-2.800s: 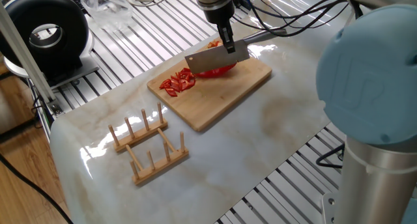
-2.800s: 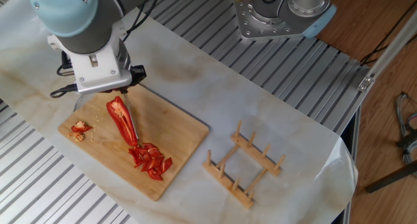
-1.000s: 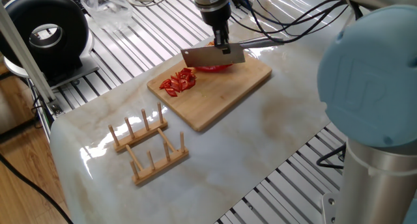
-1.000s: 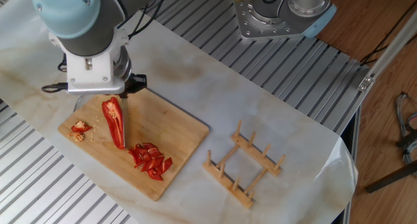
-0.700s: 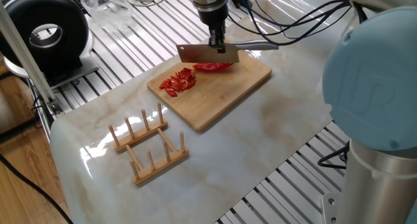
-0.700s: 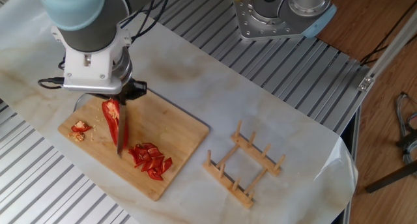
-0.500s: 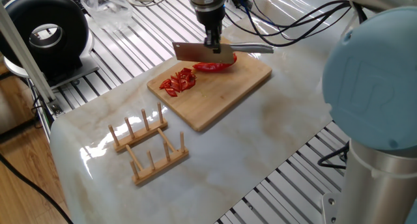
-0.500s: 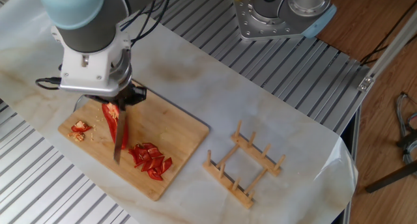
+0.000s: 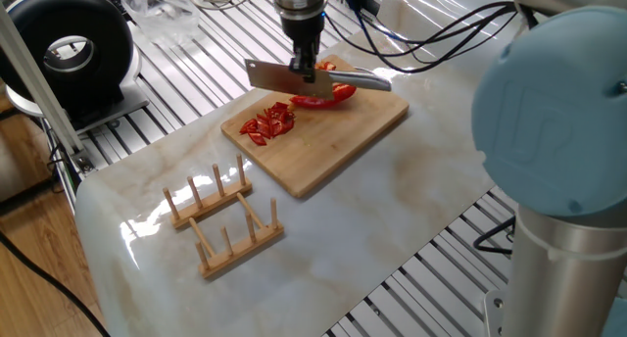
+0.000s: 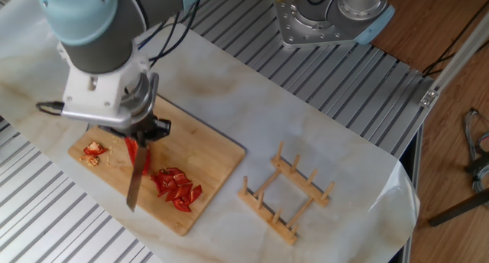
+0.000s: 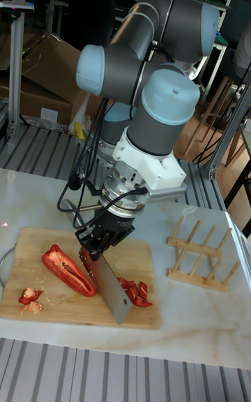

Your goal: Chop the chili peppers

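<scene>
White marbled sheeting covers the table [image 9: 392, 219], which has ribbed metal strips along its edges.

Going from left to right in the tall fixed view, a few red scraps [image 11: 29, 297] and pale seeds lie near the left end of the wooden cutting board [image 11: 42, 311]. Next to them lies a long red pepper half [image 11: 66, 271], shiny, with its open side up. Just to the right of it hangs the cleaver [image 11: 110, 289], its wide grey blade pointing down over the board. From these views it is hard to say whether the edge touches the wood. The gripper [image 11: 100, 242] is closed tight on the top of the cleaver's blade, and the big grey and blue arm [image 11: 150, 95] rises behind it. Right behind the blade sits a small pile of cut pepper pieces [image 11: 134, 292]. Farther right, off the board, a wooden rack [image 11: 201, 254] with upright pegs stands on the table.

Seen from one fixed view, the pile of cut pieces [image 9: 268, 122] lies close to the board's edge, and the cleaver [image 9: 284, 76] hangs above the pepper half [image 9: 323, 97]. A black round machine [image 9: 69, 48] sits in the far left corner.
</scene>
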`<move>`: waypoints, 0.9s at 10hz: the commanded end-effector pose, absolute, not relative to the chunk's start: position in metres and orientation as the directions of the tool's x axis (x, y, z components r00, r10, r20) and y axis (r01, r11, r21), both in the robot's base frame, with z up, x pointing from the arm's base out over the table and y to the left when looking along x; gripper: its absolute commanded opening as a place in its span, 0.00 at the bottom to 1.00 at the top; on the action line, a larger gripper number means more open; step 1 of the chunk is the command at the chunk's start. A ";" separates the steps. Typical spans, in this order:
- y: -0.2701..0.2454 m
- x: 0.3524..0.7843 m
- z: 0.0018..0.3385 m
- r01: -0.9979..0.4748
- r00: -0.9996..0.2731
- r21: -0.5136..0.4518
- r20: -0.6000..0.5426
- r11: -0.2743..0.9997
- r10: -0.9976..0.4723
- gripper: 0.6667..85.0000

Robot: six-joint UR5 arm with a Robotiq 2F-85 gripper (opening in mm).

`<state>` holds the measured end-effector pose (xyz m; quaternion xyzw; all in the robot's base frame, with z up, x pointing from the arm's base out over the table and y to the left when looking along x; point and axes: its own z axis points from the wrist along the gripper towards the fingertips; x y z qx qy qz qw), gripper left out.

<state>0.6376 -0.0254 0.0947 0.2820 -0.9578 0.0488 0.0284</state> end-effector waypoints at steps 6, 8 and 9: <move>-0.006 0.641 0.083 -0.549 -0.835 -0.033 0.063 0.835 -0.547 0.01; -0.002 0.642 0.077 -0.542 -0.840 -0.034 0.055 0.840 -0.540 0.01; -0.002 0.644 0.076 -0.539 -0.842 -0.040 0.052 0.841 -0.537 0.01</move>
